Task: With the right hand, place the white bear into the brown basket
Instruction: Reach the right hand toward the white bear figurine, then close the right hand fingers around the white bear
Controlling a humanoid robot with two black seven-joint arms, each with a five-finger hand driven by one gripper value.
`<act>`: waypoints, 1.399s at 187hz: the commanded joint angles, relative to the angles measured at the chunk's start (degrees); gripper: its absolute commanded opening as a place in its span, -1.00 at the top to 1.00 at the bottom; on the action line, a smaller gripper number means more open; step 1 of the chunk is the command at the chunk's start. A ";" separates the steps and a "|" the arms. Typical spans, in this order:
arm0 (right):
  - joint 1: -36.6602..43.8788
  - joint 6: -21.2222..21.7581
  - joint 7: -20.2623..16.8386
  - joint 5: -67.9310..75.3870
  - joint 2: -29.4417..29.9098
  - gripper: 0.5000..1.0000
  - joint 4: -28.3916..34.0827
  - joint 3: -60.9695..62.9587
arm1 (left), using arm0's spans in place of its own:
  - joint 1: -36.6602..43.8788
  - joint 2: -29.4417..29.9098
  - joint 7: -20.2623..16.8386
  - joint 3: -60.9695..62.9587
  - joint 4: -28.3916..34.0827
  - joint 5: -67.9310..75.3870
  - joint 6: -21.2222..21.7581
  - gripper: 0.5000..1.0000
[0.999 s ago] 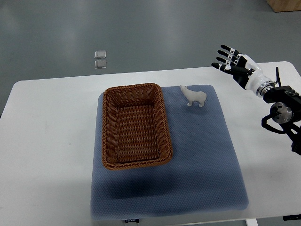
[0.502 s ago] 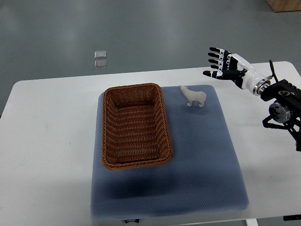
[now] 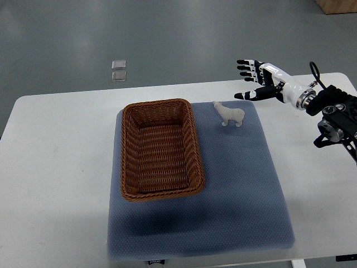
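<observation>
Right hand (image 3: pixel 261 80), fingers (image 3: pixel 244 68) spread, near white bear (image 3: pixel 229 114) beside brown basket (image 3: pixel 160 148)

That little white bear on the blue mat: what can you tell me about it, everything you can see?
The small white bear figurine looks smooth and hard, perhaps plastic or ceramic. It stands upright on four legs, head toward the brown woven wicker basket just to its left, not touching it. It rests on the far part of the blue padded mat. Nothing grips it: the right hand hovers beyond it, fingers spread.
</observation>
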 commanded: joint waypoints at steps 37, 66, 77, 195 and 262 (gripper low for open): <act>0.30 -0.14 0.34 -23.49 0.07 -0.65 3.40 -0.52 | 0.00 0.00 0.00 0.03 0.00 0.00 -0.01 -1.00; 0.56 -0.58 0.08 -31.41 0.07 -0.61 4.02 -1.05 | 0.00 0.00 0.00 0.03 0.00 -0.01 -0.01 -1.00; 0.74 -0.67 -0.27 -33.52 0.15 -0.60 4.02 -1.05 | 0.00 0.00 0.00 0.03 0.00 -0.01 -0.01 -1.00; 1.09 -4.10 -8.53 -38.96 1.47 -0.49 3.49 -4.57 | 0.00 0.00 0.00 -0.06 0.00 -0.01 -0.01 -1.00; 1.00 -4.10 -10.55 -38.61 2.97 -0.42 3.32 -4.57 | 0.00 0.00 0.00 0.03 0.00 0.00 -0.01 -1.00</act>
